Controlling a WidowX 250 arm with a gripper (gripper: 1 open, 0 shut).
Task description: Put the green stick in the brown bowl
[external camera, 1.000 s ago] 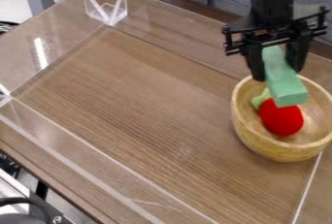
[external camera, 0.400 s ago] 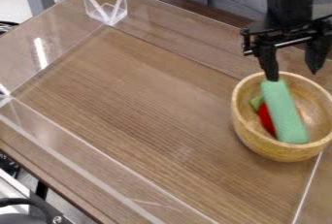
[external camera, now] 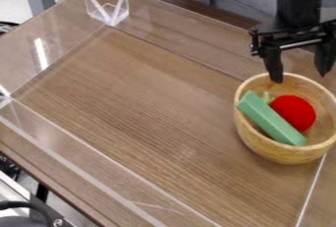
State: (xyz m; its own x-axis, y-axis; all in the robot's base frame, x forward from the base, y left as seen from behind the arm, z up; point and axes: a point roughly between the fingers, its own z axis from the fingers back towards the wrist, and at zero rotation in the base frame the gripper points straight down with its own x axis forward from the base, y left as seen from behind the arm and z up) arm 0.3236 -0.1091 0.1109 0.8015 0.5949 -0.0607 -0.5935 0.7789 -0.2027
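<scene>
The green stick (external camera: 272, 118) lies flat inside the brown bowl (external camera: 262, 144), slanting from the bowl's upper left rim toward its lower right. A red strawberry-like toy (external camera: 297, 112) sits beside it in the bowl. My gripper (external camera: 300, 62) hangs just above the bowl's far rim, pointing down. It is open, its two dark fingers (external camera: 277, 64) spread wide with nothing between them.
The bowl stands at the right end of a wooden tabletop (external camera: 132, 93) enclosed by low clear acrylic walls (external camera: 53, 44). A clear acrylic corner piece (external camera: 108, 10) rises at the back left. A clear wall's edge runs by the lower right of the bowl.
The gripper opened and let go of the green stick, which dropped from nearly level in the jaws to lying flat in the bowl. The red toy now shows to the stick's right.
</scene>
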